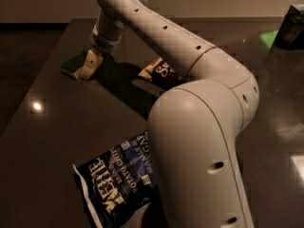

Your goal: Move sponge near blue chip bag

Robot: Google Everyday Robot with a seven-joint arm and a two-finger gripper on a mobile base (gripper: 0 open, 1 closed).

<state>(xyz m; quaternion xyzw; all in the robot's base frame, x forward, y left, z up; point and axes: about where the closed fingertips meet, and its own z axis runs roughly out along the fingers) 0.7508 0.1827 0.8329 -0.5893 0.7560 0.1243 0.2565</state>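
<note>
While the end effector, closure impossible to tell, meets the sponge at the far-left corner of the desk, grasping seems the step in hand, and next comes a carry to the blue chip bag by the near edge.

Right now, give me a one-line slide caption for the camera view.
End effector at the sponge on the far side of the table; blue chip bag lies in the foreground.
</note>
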